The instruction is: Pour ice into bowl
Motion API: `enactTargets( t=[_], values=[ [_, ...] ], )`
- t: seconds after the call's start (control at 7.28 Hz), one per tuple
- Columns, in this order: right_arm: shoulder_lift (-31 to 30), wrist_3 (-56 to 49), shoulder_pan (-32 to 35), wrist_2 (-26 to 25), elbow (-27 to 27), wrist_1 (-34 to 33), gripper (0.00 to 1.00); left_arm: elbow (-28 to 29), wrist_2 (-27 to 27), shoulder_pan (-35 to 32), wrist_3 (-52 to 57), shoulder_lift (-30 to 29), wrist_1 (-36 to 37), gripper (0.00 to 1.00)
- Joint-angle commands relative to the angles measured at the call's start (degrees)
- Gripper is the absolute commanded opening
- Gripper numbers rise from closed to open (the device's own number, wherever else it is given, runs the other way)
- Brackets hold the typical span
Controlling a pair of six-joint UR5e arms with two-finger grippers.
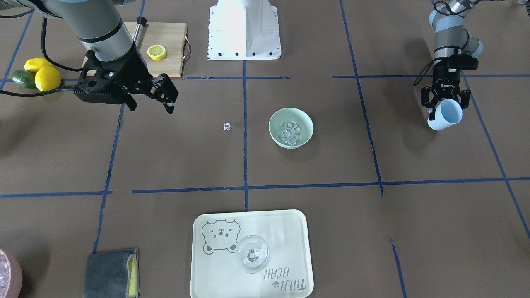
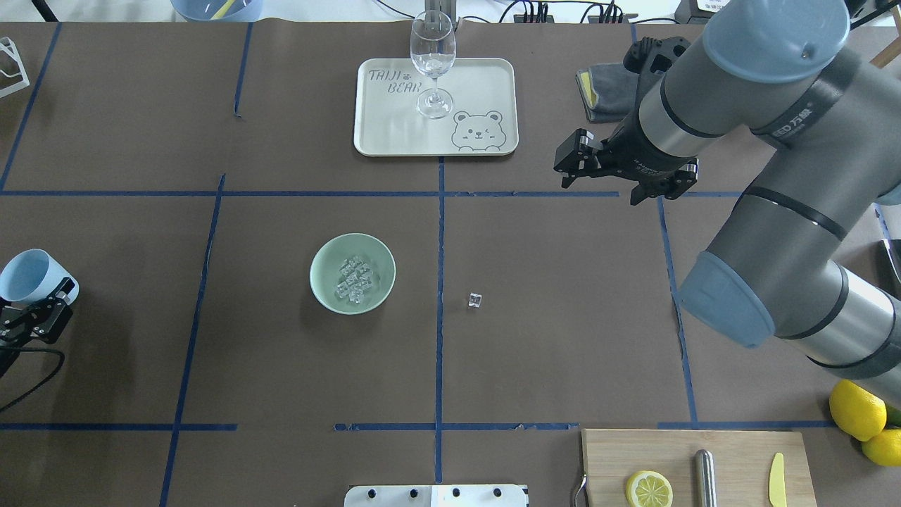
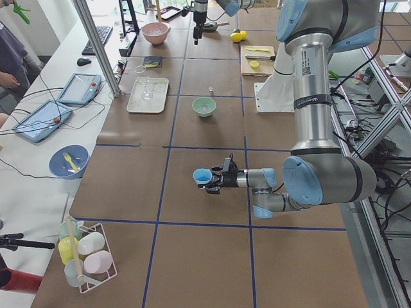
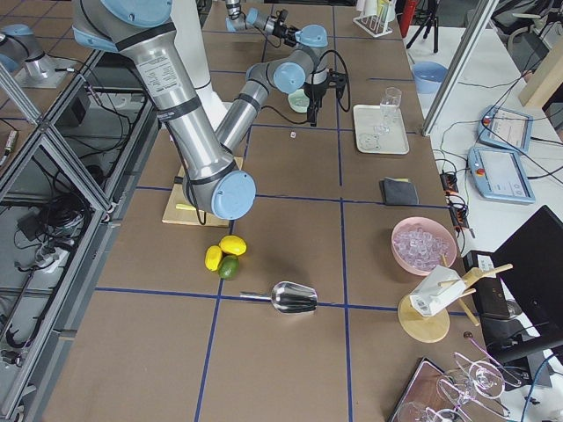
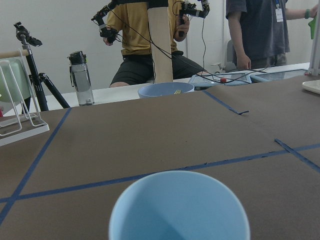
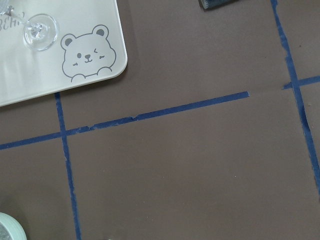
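Note:
The pale mint-green bowl point(image 1: 305, 124) point(image 2: 324, 257) stands near the table's middle with a heap of clear ice point(image 1: 291, 132) point(image 2: 353, 279) inside it. One stray ice cube point(image 1: 226, 126) point(image 2: 475, 301) lies on the table beside the bowl. My left gripper point(image 1: 445, 108) point(image 2: 42, 299) is shut on a light blue cup point(image 1: 446, 116) point(image 2: 27, 274) point(image 5: 179, 207), held tilted well off to the bowl's side. The cup looks empty in the left wrist view. My right gripper point(image 1: 151, 103) point(image 2: 598, 182) hangs open and empty above the table, apart from the bowl.
A cream bear tray point(image 1: 290, 231) point(image 2: 479, 84) carries a clear stemmed glass point(image 1: 252, 252) point(image 2: 432, 63). A cutting board with a lemon half point(image 1: 157, 52), whole lemons point(image 1: 47, 76), a grey cloth point(image 1: 112, 273), a pink container of ice point(image 4: 424, 244) and a metal scoop point(image 4: 295, 297) lie around the edges.

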Motion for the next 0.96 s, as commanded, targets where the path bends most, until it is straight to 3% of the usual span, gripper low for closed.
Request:
enactTargets(
  t=[0.0,0.27,0.41,0.55,0.82],
  values=[
    [0.06,0.01,0.00,-0.07,0.00,0.00,1.00,0.05,-0.64,-0.12,0.00,-0.18,0.02,0.57],
    [-0.03,0.01,0.00,-0.07,0.00,0.00,1.00,-0.04,-1.95,-0.21,0.09,-0.01,-0.06,0.73],
    [0.06,0.01,0.00,-0.07,0.00,0.00,1.00,-0.04,-2.57,-0.30,0.09,0.08,-0.06,0.90],
    [0.15,0.01,-0.09,-0.07,0.00,0.00,1.00,-0.04,-2.66,-0.38,0.09,0.17,-0.06,1.00],
    [0.06,0.01,0.00,-0.07,0.09,0.00,1.00,-0.04,-4.23,-0.47,0.09,0.34,-0.24,1.00]
  ],
)
